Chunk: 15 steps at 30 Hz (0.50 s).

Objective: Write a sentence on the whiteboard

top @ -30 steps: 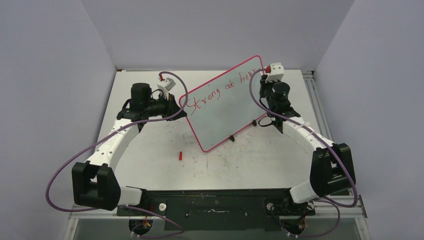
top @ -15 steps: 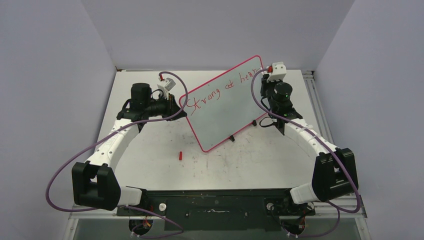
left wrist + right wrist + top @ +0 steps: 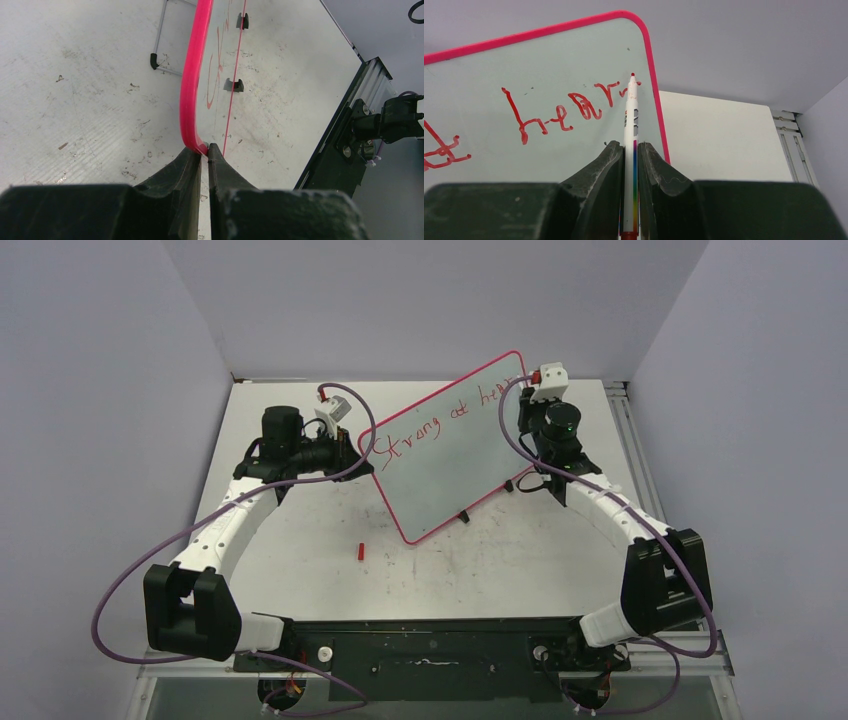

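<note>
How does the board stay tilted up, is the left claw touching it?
Touching. The left wrist view shows the left gripper shut on the whiteboard, both fingers pressed against its pink rim with no gap.

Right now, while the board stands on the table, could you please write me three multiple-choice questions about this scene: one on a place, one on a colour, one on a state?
1. Where does the small red piece lie?
A. on the table, in front of the whiteboard
B. on the whiteboard's top edge
C. behind the whiteboard

2. What colour is the lettering?
A. blue
B. red
C. black

3. In what state is the right gripper?
A. open and empty
B. shut on the marker
C. shut on the whiteboard's rim

Answers:
1 A, since the top view shows it on the bare tabletop near the board's lower corner.
2 B, as both wrist views show red strokes.
3 B, because the marker's barrel sits between its fingers; the left gripper is the one on the rim.
</note>
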Each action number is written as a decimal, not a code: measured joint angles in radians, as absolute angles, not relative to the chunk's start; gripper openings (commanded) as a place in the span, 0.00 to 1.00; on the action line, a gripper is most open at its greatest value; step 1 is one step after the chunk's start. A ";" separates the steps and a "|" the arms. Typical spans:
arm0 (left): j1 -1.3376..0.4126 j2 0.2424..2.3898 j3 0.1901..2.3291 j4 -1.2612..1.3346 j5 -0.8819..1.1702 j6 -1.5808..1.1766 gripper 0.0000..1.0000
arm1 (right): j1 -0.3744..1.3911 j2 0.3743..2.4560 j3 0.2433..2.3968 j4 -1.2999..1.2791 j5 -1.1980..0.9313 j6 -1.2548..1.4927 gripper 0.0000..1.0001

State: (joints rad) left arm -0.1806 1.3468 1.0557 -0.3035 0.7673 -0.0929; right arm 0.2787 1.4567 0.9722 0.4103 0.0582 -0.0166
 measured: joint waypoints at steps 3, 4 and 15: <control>-0.181 1.347 1.056 -0.303 0.767 -0.093 0.00 | 0.283 1.460 0.984 0.413 0.056 -0.017 0.05; -0.181 1.347 1.056 -0.303 0.767 -0.093 0.00 | 0.283 1.460 0.986 0.413 0.056 -0.018 0.05; -0.181 1.347 1.056 -0.303 0.768 -0.093 0.00 | 0.289 1.474 1.000 0.418 0.053 -0.023 0.05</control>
